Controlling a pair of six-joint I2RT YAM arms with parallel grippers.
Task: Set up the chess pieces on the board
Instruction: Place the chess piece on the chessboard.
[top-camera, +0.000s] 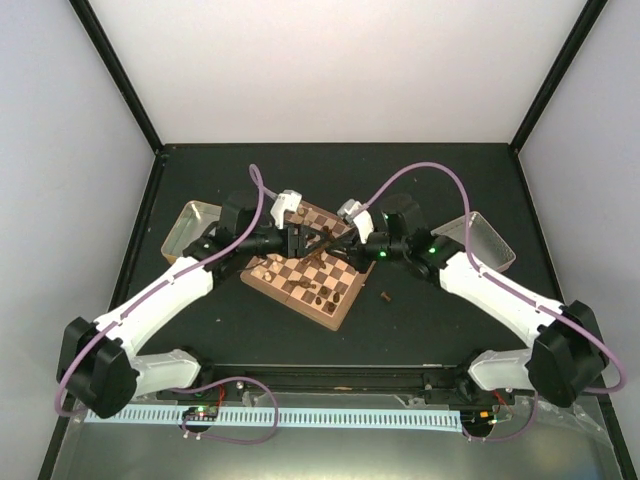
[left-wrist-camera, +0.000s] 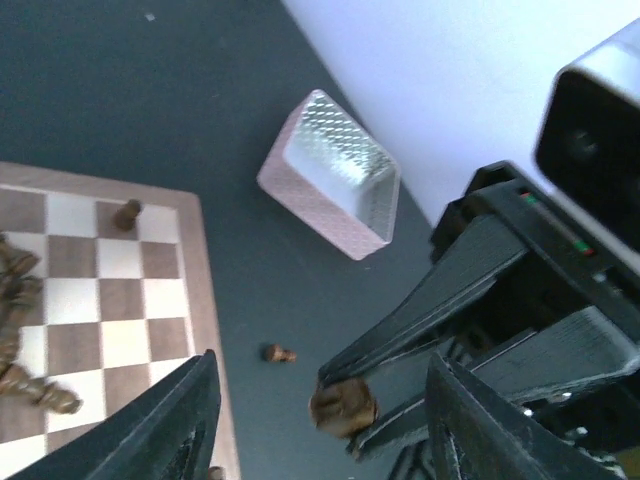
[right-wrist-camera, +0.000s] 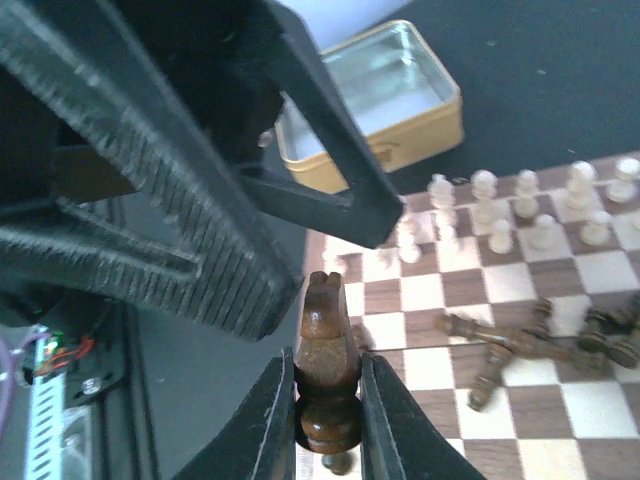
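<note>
The board (top-camera: 318, 272) lies mid-table, with cream pieces (right-wrist-camera: 520, 205) standing in rows along one edge and several dark pieces (right-wrist-camera: 510, 345) lying toppled in its middle. My right gripper (right-wrist-camera: 325, 358) is shut on a dark brown knight (right-wrist-camera: 328, 340) and holds it tilted well over, above the board; the gripper also shows in the top view (top-camera: 337, 245). My left gripper (left-wrist-camera: 320, 365) is open and empty, close in front of the right one (top-camera: 300, 240). The held knight (left-wrist-camera: 343, 408) shows between its fingers (left-wrist-camera: 185, 420), not touching them. One dark piece (top-camera: 386, 296) lies on the table beside the board.
A shallow metal tray (top-camera: 190, 228) sits left of the board and another (top-camera: 482, 240) sits to the right. The two arms' fingers are very close together above the board. The black table's walls rise at the back and sides.
</note>
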